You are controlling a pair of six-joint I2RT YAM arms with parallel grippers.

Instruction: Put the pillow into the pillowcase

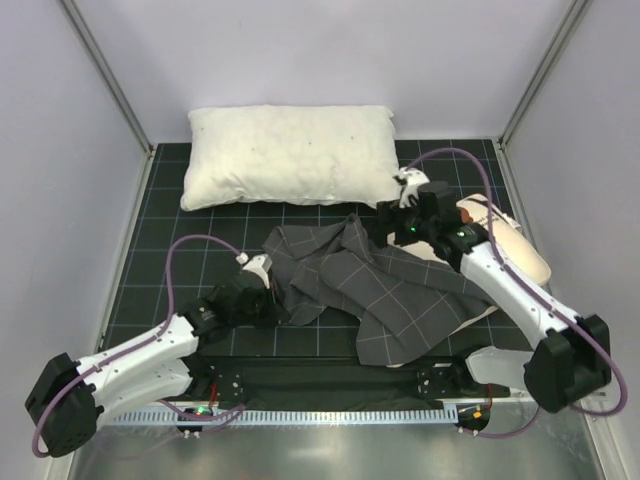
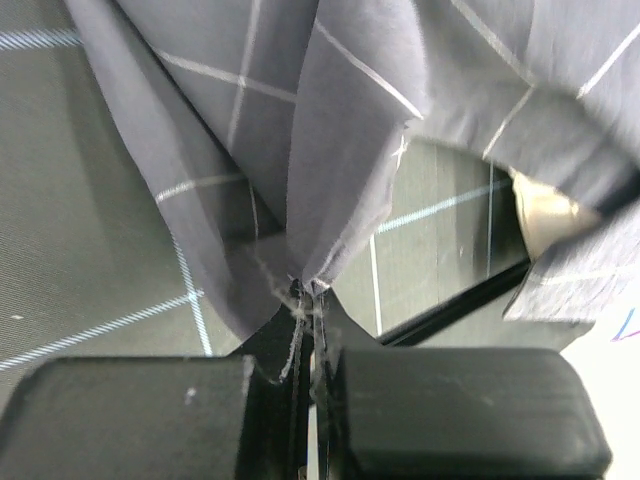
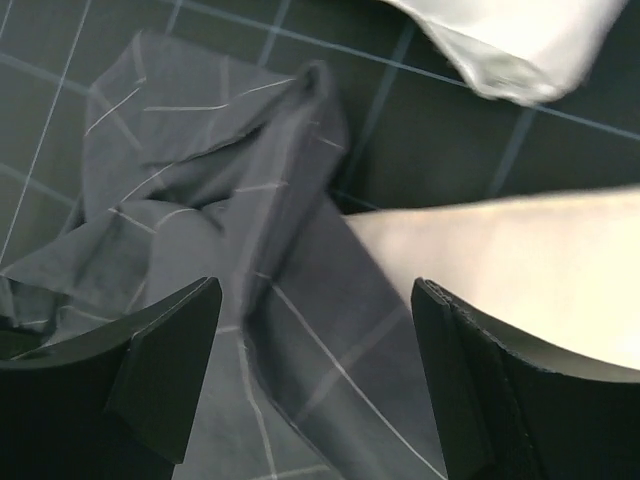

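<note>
The left gripper (image 2: pixel 300 345) pinches the pillowcase (image 1: pixel 395 300) near the front edge; the right gripper (image 3: pixel 315 325) hangs spread wide above the pillow's (image 3: pixel 520 250) edge

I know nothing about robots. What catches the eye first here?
A big lumpy white pillow lies at the far side of the dark table, brightest of all. In the middle sprawls a crumpled grey checked pillowcase, partly covering a cream pillow on the right. The left pincer pinches a fold of it, while the right pincer hangs open above.
</note>
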